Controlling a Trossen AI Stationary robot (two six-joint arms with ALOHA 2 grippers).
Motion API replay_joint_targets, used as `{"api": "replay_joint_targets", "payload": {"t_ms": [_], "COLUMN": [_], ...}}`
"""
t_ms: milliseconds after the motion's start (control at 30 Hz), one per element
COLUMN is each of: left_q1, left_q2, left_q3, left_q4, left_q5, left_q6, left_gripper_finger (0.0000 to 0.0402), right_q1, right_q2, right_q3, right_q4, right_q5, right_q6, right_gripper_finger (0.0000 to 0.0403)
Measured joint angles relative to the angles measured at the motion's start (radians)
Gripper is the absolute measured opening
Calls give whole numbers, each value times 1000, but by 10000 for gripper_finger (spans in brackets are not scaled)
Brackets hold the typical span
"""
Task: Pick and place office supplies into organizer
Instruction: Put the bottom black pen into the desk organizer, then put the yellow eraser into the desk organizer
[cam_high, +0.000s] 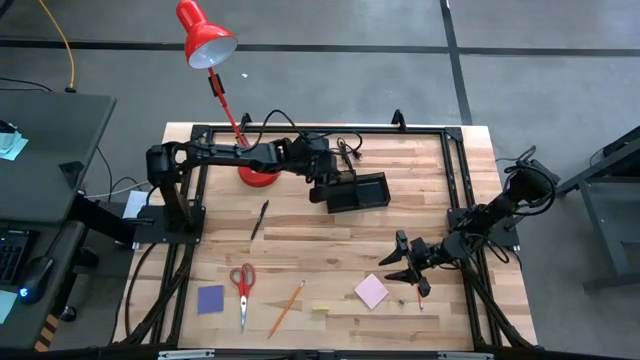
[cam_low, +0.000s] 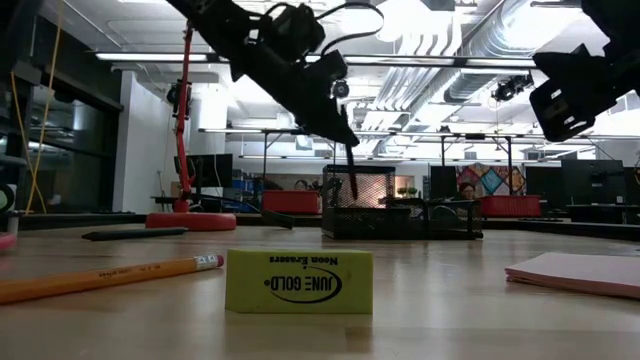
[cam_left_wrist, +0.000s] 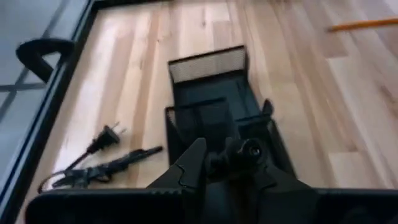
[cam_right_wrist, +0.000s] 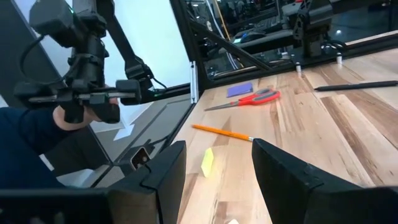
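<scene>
My left gripper (cam_high: 328, 190) reaches over the left end of the black mesh organizer (cam_high: 357, 192) and is shut on a black pen (cam_low: 351, 172) that points down at it. My right gripper (cam_right_wrist: 214, 168) hovers open with nothing between its fingers at the table's right, near the pink pad (cam_high: 371, 291). Flat on the wood lie a second black pen (cam_high: 260, 218), red-handled scissors (cam_high: 243, 285), an orange pencil (cam_high: 287, 308), a blue pad (cam_high: 210, 299) and a yellow eraser (cam_low: 299, 281). My left gripper pinches the black pen near its upper end (cam_left_wrist: 252, 149) between its two fingers. The fingers slant down from the table's left. The pen hangs steeply below them, lifted clear of the table, its lower end (cam_low: 353, 192) at the organizer's left end (cam_low: 335, 205).
A red desk lamp (cam_high: 205, 35) stands with its round base (cam_high: 258, 177) just left of the organizer, under my left arm. A black cord with a plug (cam_left_wrist: 102, 140) lies beyond the organizer, by the table's far edge. A person's hand holding a control handle (cam_right_wrist: 81, 102) shows beyond the table.
</scene>
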Motion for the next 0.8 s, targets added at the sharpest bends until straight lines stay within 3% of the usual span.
{"api": "replay_joint_targets", "payload": {"t_ms": [200, 600, 800], "left_q1": [0, 0, -19], "left_q2": [18, 7, -75], "left_q3": [-2, -1, -1], "left_q4": [24, 78, 113], "left_q5": [21, 17, 63], "left_q6": [-1, -7, -9], "left_gripper_finger": [72, 77, 78], "right_q1": [0, 2, 1], "right_q2": [0, 0, 0], "right_q3": [0, 0, 0], "right_q4": [-1, -1, -2], "right_q5": [0, 12, 62], "right_q6": [0, -14, -35], "right_gripper_finger": [178, 178, 178]}}
